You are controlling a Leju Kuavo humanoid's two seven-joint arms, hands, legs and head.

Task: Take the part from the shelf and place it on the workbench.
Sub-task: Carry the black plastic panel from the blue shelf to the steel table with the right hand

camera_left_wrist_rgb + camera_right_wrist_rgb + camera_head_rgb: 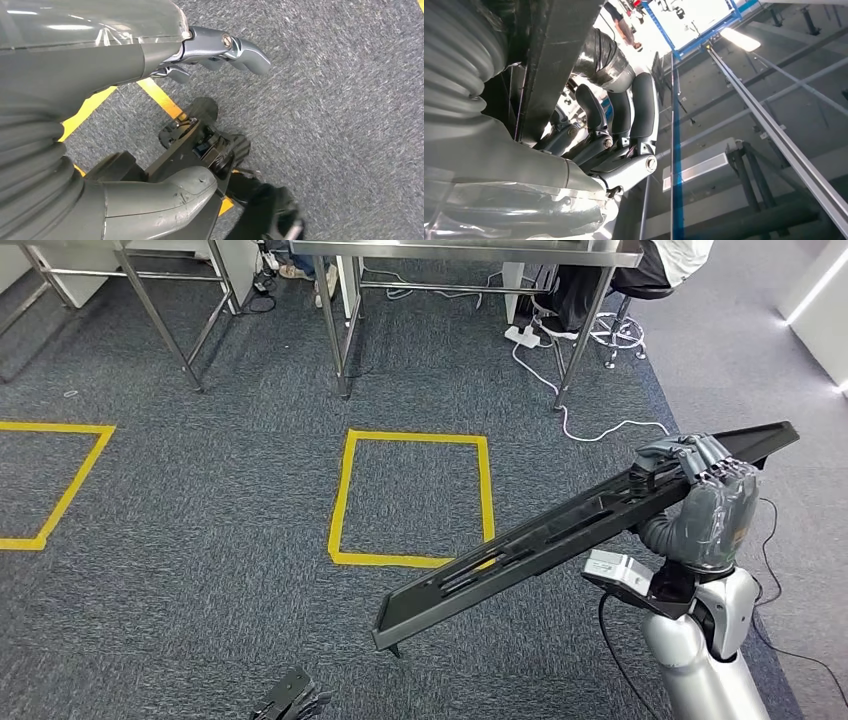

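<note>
1. Black and long, the part [560, 540] runs from about 7 o'clock up to 2 o'clock across my head view, tilted, its lower end hanging over the grey carpet [200, 510].
2. My right hand [700, 490] grips the part near its upper end, fingers [644, 107] curled over its edge; the right wrist view shows them wrapped around the dark bar.
3. My left hand [290, 702] is out of my head view. In the left wrist view its fingers [240, 47] are slightly curled with nothing in them; I cannot tell its state for sure.
4. Yellow tape square [415, 500] lies on the carpet at centre, partly hidden behind the part.
5. Metal table legs [340, 330] stand at 12 o'clock, tops cut off.
</note>
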